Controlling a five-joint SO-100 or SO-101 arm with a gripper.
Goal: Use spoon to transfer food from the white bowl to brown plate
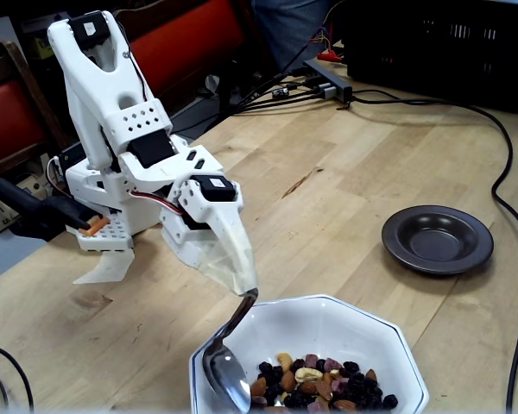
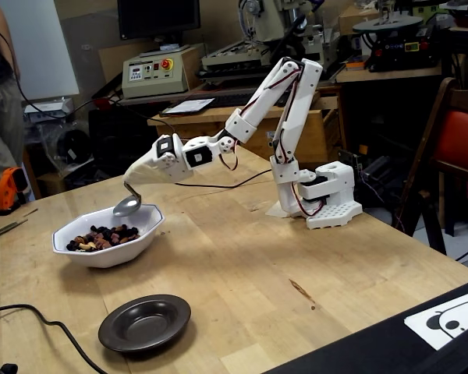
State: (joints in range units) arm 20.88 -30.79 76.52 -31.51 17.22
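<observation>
The white octagonal bowl [image 1: 345, 323] [image 2: 132, 241] sits on the wooden table and holds the food [image 1: 324, 384] [image 2: 103, 236], a mix of nuts, raisins and pinkish bits. My gripper [image 1: 242, 280] [image 2: 134, 181] is shut on the handle of the silver spoon [image 1: 226, 369] [image 2: 127, 206]. The spoon's bowl hangs inside the white bowl at its rim side, just beside the food, and looks empty. The brown plate [image 1: 437, 239] [image 2: 145, 322] lies empty on the table, apart from the bowl.
A black cable [image 1: 509, 216] [image 2: 31, 315] runs past the plate. The arm's white base [image 1: 112, 233] [image 2: 327, 199] stands on the table. A power strip and cables [image 1: 324, 82] lie at the far edge, with red chairs [image 2: 456, 148] behind.
</observation>
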